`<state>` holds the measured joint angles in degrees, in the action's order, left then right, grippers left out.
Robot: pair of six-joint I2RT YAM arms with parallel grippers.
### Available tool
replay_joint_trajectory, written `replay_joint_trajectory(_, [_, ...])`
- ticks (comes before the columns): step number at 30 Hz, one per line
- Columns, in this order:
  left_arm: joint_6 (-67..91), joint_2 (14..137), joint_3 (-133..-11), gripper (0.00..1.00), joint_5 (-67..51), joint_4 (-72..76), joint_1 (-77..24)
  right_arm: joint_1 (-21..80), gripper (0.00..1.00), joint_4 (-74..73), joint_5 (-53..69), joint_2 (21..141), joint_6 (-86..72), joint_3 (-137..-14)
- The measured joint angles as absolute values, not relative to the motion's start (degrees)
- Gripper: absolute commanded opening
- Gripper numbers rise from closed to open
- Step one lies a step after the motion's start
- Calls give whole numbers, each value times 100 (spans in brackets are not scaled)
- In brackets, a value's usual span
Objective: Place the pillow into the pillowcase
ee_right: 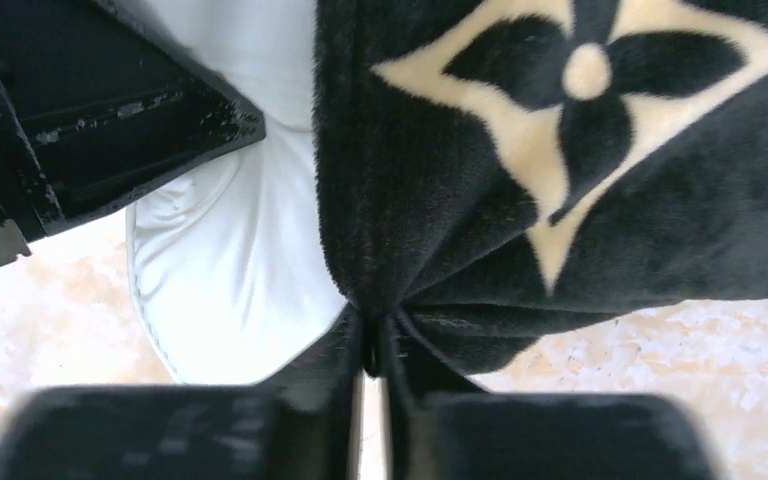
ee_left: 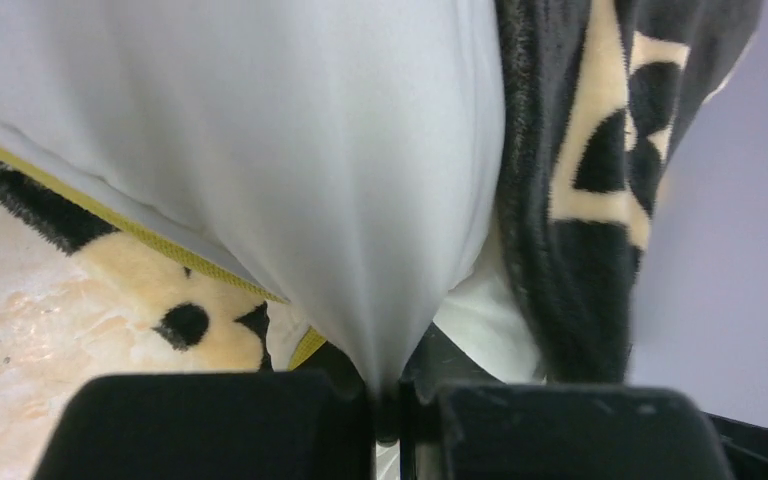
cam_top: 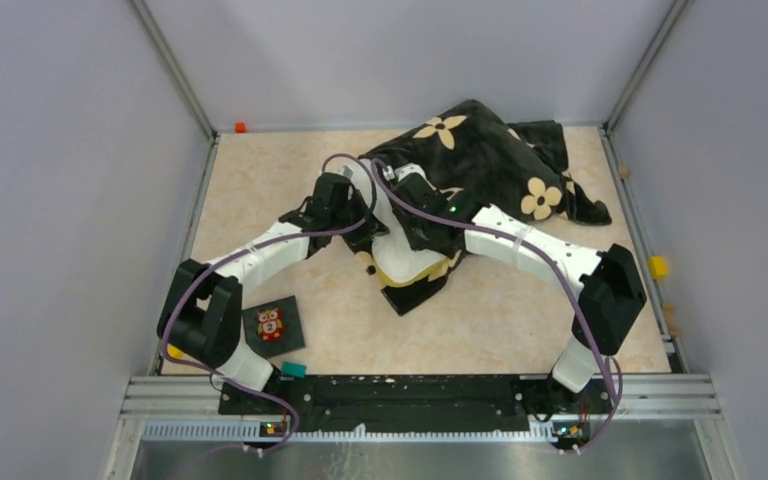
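The white pillow [cam_top: 400, 258] lies mid-table, its far part inside the black pillowcase [cam_top: 480, 150] with cream flower motifs. Its near end sticks out over a flap of the case. My left gripper [cam_top: 372, 232] is shut on a pinch of the pillow's white cover [ee_left: 360, 200], whose yellow band [ee_left: 160, 245] runs along the edge. The pillowcase [ee_left: 570, 200] hangs to the right of that pinch. My right gripper [cam_top: 422, 222] is shut on the black pillowcase [ee_right: 520, 180] at its rim, with the white pillow [ee_right: 240, 270] just to its left. The left gripper's body [ee_right: 90, 110] shows at upper left.
A small dark owl-picture card [cam_top: 272, 325] lies near the left arm's base. A teal block [cam_top: 293, 370] sits at the front rail. An orange bit [cam_top: 240, 127] and a yellow block [cam_top: 657, 267] sit at the table's edges. Grey walls enclose the table.
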<state>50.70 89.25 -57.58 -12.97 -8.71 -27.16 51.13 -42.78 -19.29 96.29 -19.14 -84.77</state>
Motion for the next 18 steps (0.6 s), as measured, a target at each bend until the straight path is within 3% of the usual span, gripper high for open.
replay_joint_trajectory(3, [5068,8858,-5854,4,-1328,-873,-2716,5127,53,-4311,-1739,9629,-1868,-8530])
replay_joint_trajectory(4, [5065,8855,-5859,13,-1343,-873,-2703,5137,59,-4318,-1693,9629,-1846,-8569])
replay_joint_trajectory(6, [5061,8855,-5824,42,-1393,-886,-2661,5153,64,-4324,-1667,9629,-1750,-8718])
replay_joint_trajectory(10, [5059,8801,-5603,68,-1555,-904,-2486,5157,69,-4193,-1667,9629,-1406,-9164])
replay_joint_trajectory(12, [5039,8722,-5485,75,-1562,-965,-2362,5087,70,-3964,-1599,9636,-1223,-9279])
replay_joint_trajectory(18, [4936,8132,-5146,80,-1566,-1197,-1461,4735,73,-3332,-1251,10180,-722,-9437])
